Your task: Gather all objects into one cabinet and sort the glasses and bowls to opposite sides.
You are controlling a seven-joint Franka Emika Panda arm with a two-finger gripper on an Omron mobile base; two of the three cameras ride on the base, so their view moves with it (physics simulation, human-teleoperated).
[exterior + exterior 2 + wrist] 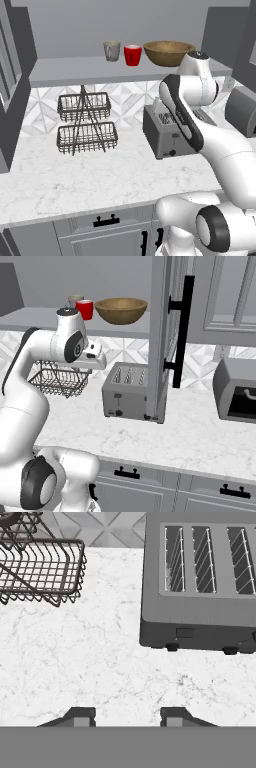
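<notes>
The jaws [122, 716] are a little apart and hold nothing, above the white table [100, 667]. The toaster [200, 582] sits ahead of them to the right, the wire basket [40, 572] ahead to the left. High above them on the shelf [75, 70] stand the grey mug [112, 50], red cup [132, 55] and wooden bowl [169, 52].

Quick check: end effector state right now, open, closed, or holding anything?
End effector: open, nothing between its fingertips, hanging above the bare marble counter in front of the toaster.
</notes>
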